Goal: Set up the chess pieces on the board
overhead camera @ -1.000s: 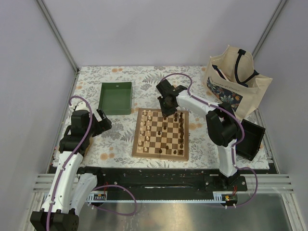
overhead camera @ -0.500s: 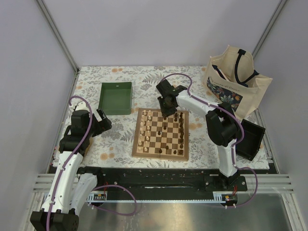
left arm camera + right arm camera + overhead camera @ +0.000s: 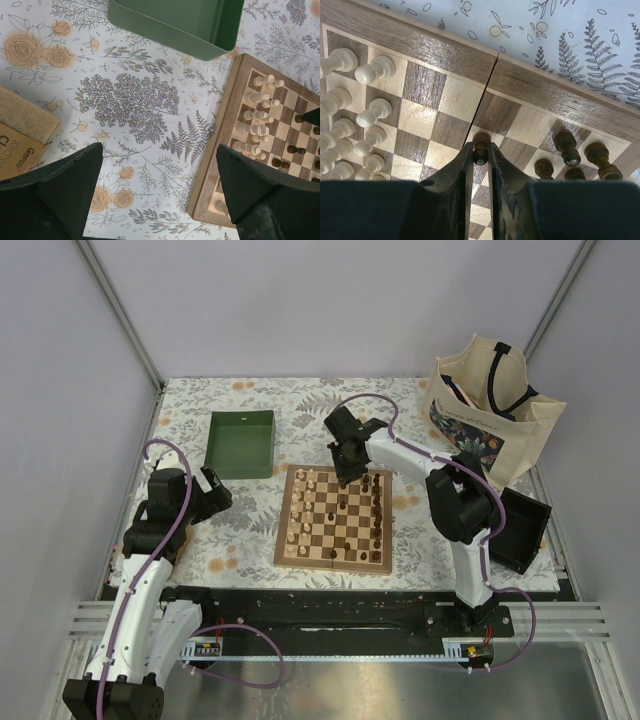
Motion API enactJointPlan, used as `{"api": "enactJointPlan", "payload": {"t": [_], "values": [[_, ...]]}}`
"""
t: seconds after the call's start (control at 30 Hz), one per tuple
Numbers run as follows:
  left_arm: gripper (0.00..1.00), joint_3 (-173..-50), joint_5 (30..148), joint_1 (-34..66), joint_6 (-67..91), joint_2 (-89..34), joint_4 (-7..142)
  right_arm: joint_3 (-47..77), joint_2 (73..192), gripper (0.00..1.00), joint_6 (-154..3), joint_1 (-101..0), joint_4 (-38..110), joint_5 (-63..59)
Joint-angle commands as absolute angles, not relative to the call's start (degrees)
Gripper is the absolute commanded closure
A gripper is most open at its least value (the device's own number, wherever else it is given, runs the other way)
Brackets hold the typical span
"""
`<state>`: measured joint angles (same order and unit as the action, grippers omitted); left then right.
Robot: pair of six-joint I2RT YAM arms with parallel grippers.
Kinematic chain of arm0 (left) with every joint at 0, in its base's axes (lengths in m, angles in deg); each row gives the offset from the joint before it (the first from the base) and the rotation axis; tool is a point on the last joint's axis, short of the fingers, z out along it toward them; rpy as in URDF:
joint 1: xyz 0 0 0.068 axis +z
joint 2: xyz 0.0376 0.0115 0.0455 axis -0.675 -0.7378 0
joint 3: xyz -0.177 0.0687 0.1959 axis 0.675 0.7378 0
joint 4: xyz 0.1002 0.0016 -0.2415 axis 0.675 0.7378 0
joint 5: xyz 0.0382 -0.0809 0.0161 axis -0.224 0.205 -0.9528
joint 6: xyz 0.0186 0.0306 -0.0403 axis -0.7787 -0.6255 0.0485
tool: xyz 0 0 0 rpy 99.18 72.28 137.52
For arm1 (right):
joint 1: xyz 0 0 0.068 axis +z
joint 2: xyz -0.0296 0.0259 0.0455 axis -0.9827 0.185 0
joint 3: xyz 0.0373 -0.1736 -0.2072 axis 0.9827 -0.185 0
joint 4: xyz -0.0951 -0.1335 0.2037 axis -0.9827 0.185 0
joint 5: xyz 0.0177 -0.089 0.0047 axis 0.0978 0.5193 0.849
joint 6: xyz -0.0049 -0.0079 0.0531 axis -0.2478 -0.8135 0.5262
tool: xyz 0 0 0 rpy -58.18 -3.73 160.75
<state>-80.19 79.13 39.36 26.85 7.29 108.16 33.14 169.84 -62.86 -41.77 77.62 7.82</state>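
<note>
The right pincer (image 3: 481,151) is clenched on a dark pawn (image 3: 481,142), its fingers (image 3: 456,180) pressing the piece from both sides just beside the fold seam of the board (image 3: 545,85) (whether the pawn's base touches the square is hidden). To its left stand pale chessmen (image 3: 370,72); to its right, a few dark chessmen (image 3: 567,147). Beyond the tips lie the board's tan border and then the floral cloth (image 3: 580,30). The left pincer (image 3: 157,150) hangs released over the cloth, nothing between its jaws; the board's corner is ahead to its right, a green tray (image 3: 170,25) farther ahead.
</note>
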Motion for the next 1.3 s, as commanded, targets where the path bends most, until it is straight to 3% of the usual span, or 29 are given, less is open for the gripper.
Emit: {"api": "enactJointPlan", "payload": {"t": [0.0, 0.33, 1.27], "values": [[0.01, -80.9, 79.66, 39.64, 26.58, 7.49, 105.17, 31.42, 163.24, 0.81, -63.67, -41.02, 78.07, 9.64], [0.01, -80.99, 80.1, 39.64, 26.58, 7.22, 105.08, 19.64, 152.42, 0.81, -62.79, -41.1, 76.32, 11.57], [0.01, -81.08, 79.92, 39.64, 26.58, 7.31, 105.16, 16.12, 155.93, 0.8, -62.96, -42.16, 74.12, 13.33]]}}
